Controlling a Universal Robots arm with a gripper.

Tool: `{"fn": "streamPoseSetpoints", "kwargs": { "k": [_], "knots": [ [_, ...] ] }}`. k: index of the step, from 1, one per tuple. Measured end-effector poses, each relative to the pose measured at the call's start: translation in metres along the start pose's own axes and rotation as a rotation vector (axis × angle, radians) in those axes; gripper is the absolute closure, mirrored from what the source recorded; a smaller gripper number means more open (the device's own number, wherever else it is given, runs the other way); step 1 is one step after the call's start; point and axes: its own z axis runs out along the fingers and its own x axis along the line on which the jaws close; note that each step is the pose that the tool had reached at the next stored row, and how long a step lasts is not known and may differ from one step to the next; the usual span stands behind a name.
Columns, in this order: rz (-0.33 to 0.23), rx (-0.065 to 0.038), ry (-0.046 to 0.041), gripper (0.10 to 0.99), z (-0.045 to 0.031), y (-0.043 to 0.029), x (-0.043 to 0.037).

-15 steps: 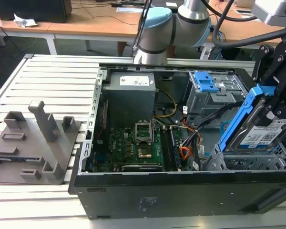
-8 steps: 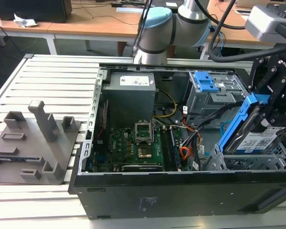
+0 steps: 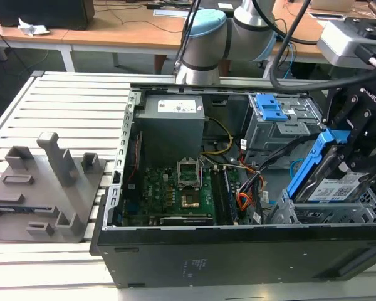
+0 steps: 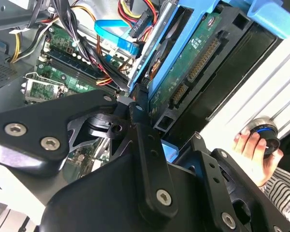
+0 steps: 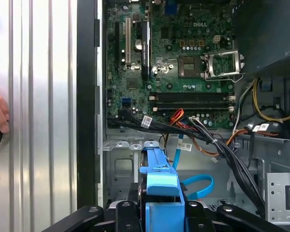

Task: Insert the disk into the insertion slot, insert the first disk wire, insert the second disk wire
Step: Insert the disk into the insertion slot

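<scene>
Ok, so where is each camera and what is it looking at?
Exterior view: off the arm, looking down into the open computer case; the arm and gripper show.
First wrist view: on the wrist, facing the motherboard; the gripper holds the disk.
Second wrist view: on the wrist, close on the disk's circuit side, past the gripper's black links.
Shared: both wrist views catch a person's hand.

This is a robotics lab or test workshop. A slatted aluminium tabletop [image 3: 69,106] carries an open desktop computer case [image 3: 238,257] with its motherboard [image 3: 175,188] laid bare. Near the tabletop's edge on the exterior view's left sits a grey moulded fixture block [image 3: 47,188]. A robot arm [image 3: 203,37] rises at the far edge, its hand [image 3: 354,160] clamped on the disk [image 3: 331,188] over the case. Behind stand plain wooden desks [image 3: 125,31] on white legs.
</scene>
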Motion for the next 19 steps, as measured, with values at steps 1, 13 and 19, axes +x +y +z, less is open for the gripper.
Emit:
{"fn": "streamPoseSetpoints", "kwargs": {
  "k": [1,13,19],
  "knots": [
    [0.000,0.000,0.0000,0.722,0.0017,-0.0001,0.0000],
    [0.000,0.000,0.0002,0.722,0.0171,-0.0007,-0.0001],
    [0.000,0.000,0.0000,0.722,0.0177,-0.0007,-0.0001]
  ]
}}
